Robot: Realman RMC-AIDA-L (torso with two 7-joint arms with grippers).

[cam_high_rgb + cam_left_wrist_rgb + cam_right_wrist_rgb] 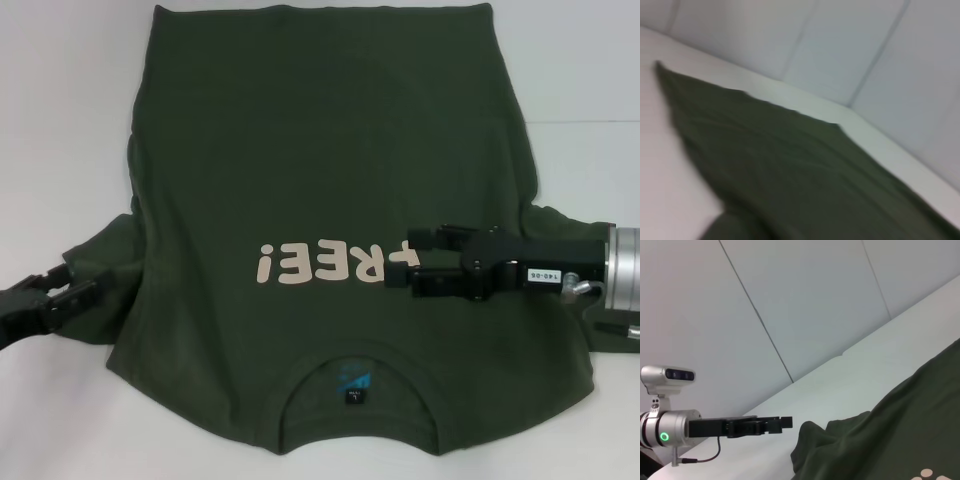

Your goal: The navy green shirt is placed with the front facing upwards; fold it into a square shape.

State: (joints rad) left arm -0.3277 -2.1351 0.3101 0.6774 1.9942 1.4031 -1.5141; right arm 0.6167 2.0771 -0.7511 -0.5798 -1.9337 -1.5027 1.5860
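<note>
Folding has barely begun: your dark olive-green cotton T-shirt (pixel 320 200) lies flat, print up, on the white table (pixel 60 100), right gripper (pixel 412 266) spread over the lettering, left gripper (pixel 75 290) spread at the sleeve, neither grasping.

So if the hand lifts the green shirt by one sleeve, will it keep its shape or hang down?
The navy green shirt would probably droop: it lies flat and thin on the table, and its sleeve bunches in soft folds by the left hand. It looks light. The cloth will likely drag rather than slide when the right hand pulls it.
</note>
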